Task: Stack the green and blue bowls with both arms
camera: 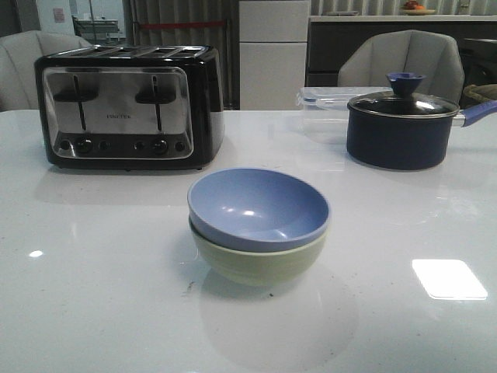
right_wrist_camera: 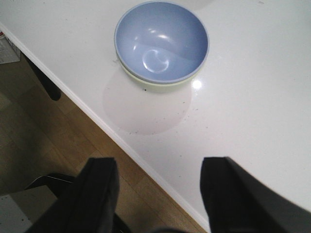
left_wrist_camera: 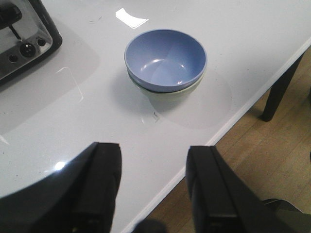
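Note:
The blue bowl (camera: 260, 208) sits nested inside the green bowl (camera: 260, 260) in the middle of the white table (camera: 93, 295). The stack also shows in the left wrist view, blue bowl (left_wrist_camera: 165, 60) over green bowl (left_wrist_camera: 182, 93), and in the right wrist view, blue bowl (right_wrist_camera: 161, 41) over green bowl (right_wrist_camera: 160, 87). My left gripper (left_wrist_camera: 153, 160) is open and empty, held back over the table's front edge, apart from the bowls. My right gripper (right_wrist_camera: 158, 170) is open and empty, also back over the front edge. Neither arm shows in the front view.
A black and steel toaster (camera: 128, 105) stands at the back left. A dark navy lidded pot (camera: 404, 124) stands at the back right, with a clear plastic container (camera: 326, 99) behind it. Chairs stand beyond the table. Wooden floor (right_wrist_camera: 73, 141) lies below the front edge.

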### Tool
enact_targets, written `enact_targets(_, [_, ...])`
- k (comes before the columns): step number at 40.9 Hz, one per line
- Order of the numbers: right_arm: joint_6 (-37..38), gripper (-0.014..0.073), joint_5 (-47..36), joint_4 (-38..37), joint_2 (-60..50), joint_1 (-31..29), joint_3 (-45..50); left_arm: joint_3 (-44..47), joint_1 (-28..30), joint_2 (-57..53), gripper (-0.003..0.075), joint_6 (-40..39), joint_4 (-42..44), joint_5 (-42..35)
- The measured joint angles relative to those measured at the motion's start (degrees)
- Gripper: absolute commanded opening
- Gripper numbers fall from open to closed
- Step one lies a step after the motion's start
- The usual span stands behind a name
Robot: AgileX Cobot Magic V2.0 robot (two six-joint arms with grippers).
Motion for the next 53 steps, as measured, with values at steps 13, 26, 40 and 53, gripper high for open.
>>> enact_targets(13, [2.4, 0.0289, 1.5, 0.0, -3.9, 0.0, 3.8, 0.1, 0.0, 0.0, 0.0330, 0.0, 0.0, 0.0])
enact_targets(26, [2.5, 0.0057, 1.5, 0.0, -3.9, 0.0, 3.9, 0.1, 0.0, 0.0, 0.0094, -1.5, 0.0, 0.0])
enact_targets(40, [2.5, 0.0057, 1.5, 0.0, -3.9, 0.0, 3.9, 0.1, 0.0, 0.0, 0.0093, -1.5, 0.0, 0.0])
enact_targets(53, [2.6, 0.0057, 1.5, 0.0, -3.9, 0.0, 3.9, 2.4, 2.2, -3.3, 0.0093, -1.5, -0.1, -1.7])
